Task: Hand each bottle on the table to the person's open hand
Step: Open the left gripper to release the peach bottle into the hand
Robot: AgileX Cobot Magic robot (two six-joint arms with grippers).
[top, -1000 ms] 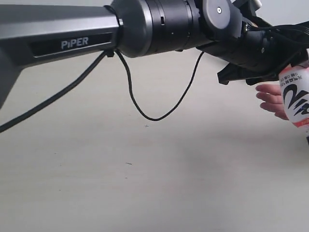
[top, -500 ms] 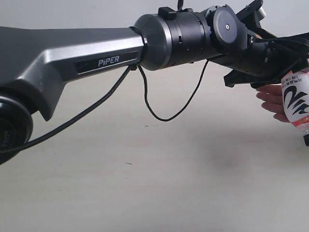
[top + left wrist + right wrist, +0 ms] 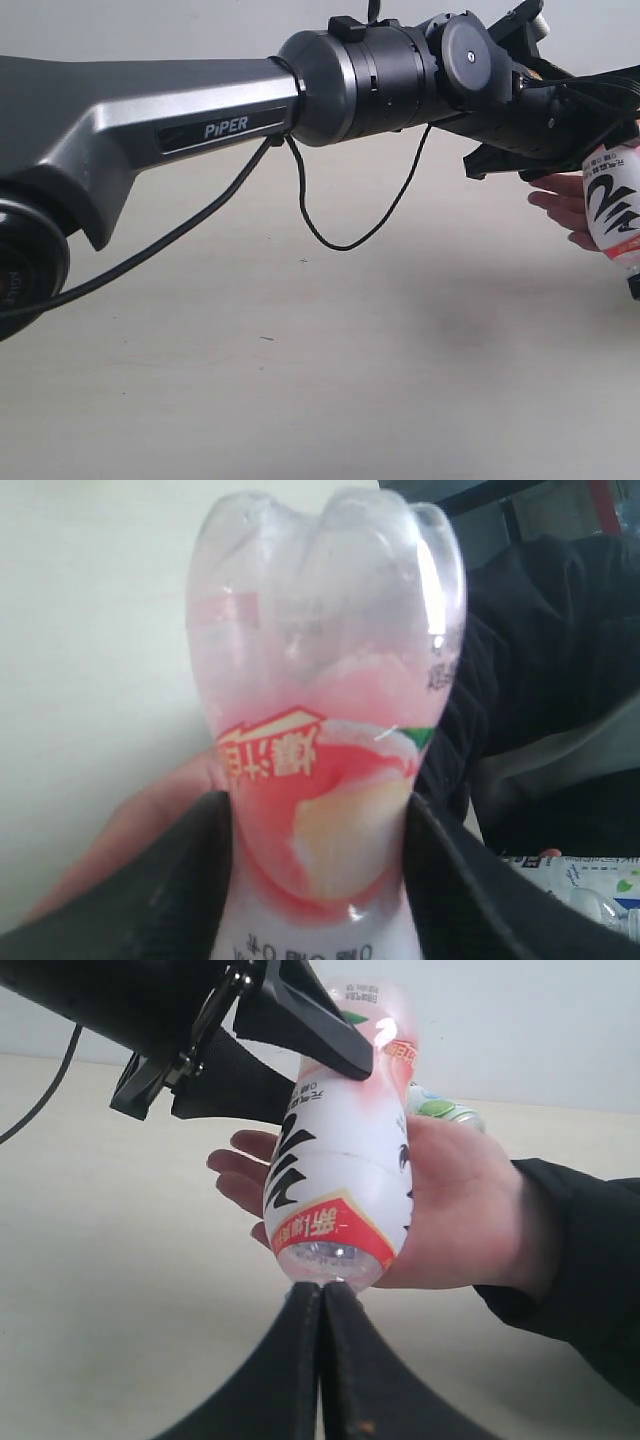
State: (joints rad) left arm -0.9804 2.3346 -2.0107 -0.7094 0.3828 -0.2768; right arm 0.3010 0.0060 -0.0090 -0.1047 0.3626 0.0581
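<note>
The left gripper (image 3: 325,1085) is clamped on the peach bottle (image 3: 340,1170), one black finger on each side of its body. The bottle is tilted, and it hangs over the palm of the person's open hand (image 3: 450,1200). I cannot tell if it already touches the skin. In the exterior view this happens at the very right edge, where the bottle is partly cut by the frame.

The right gripper (image 3: 320,1360) has its two fingers pressed together and holds nothing. Its tips are just below the bottle's lower end.

Another bottle (image 3: 440,1108) with green on it lies behind the hand, near the far edge of the table (image 3: 300,380). The table is wide and bare on the left and in the middle, so there is much free room there. A loose black cable (image 3: 340,235) hangs under the left arm, above the surface.
</note>
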